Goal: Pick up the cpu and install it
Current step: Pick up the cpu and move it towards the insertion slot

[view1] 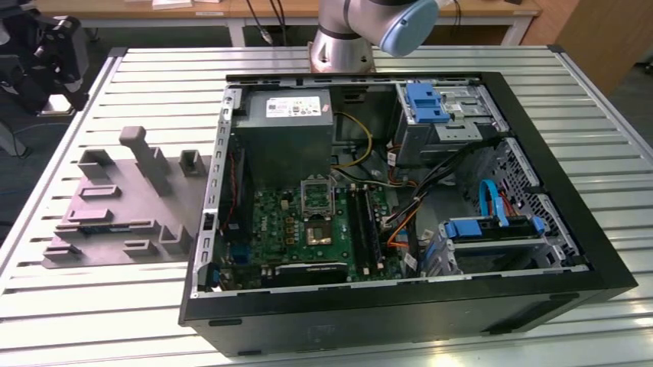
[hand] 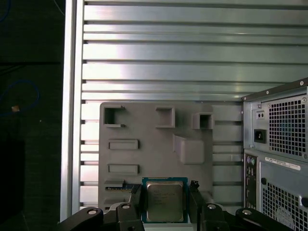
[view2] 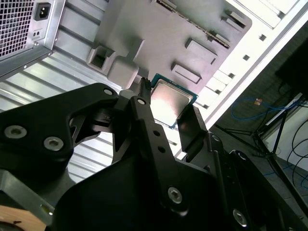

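Silvery-grey metal tops the cpu (hand: 164, 202), and in both wrist views you will find it set between the two black fingers (hand: 136, 197) of your gripper (hand: 165, 188). One finger bears on each of two opposite edges, so your gripper is closed on the chip and carrying it. A thin green border runs round the metal top. In the second wrist view the cpu (view2: 173, 101) catches a bright glare, and the gripper (view2: 167, 102) clamps it in the same way.

Behind the chip lies the grey moulded tray (hand: 154, 144) with its raised blocks and rectangular recesses. The chip appears lifted clear of that tray rather than resting in it. In the first wrist view the rear panel of the computer case (hand: 279, 144), with its vent grilles, stands just beside the tray.

In the exterior view the tray (view1: 112, 206) rests on the slatted aluminium table (view1: 153, 84), at the exterior view's left of the open computer case (view1: 408, 306). Inside the case the green motherboard (view1: 290, 229) lies flat. Its dark, silver-framed socket (view1: 316, 193) sits toward the far side of the board, just on the near side of the grey power supply (view1: 286, 130). Your arm (view1: 357, 30) rises at the far edge of the table, beyond the case.
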Available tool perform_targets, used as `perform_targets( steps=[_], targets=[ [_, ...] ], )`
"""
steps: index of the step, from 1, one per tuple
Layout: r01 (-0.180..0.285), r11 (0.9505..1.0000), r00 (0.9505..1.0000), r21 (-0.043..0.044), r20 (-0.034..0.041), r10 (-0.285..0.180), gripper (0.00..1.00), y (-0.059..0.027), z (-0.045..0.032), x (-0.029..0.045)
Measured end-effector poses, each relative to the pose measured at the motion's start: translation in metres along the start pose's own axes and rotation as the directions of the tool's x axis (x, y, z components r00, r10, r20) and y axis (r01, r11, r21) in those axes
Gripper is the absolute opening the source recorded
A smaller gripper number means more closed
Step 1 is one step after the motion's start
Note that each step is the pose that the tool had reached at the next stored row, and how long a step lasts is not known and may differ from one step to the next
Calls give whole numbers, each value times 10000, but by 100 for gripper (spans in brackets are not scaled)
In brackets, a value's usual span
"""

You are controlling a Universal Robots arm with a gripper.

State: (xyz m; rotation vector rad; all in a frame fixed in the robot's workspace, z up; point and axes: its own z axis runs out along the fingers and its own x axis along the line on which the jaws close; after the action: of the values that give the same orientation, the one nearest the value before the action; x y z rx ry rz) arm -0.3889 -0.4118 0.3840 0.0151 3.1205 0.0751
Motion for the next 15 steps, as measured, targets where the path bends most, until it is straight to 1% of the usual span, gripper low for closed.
perform_targets(
  steps=[15],
  targets=[
    [0, 10000, 10000, -1, 1, 0, 47, 0, 2, -50]
  ],
)
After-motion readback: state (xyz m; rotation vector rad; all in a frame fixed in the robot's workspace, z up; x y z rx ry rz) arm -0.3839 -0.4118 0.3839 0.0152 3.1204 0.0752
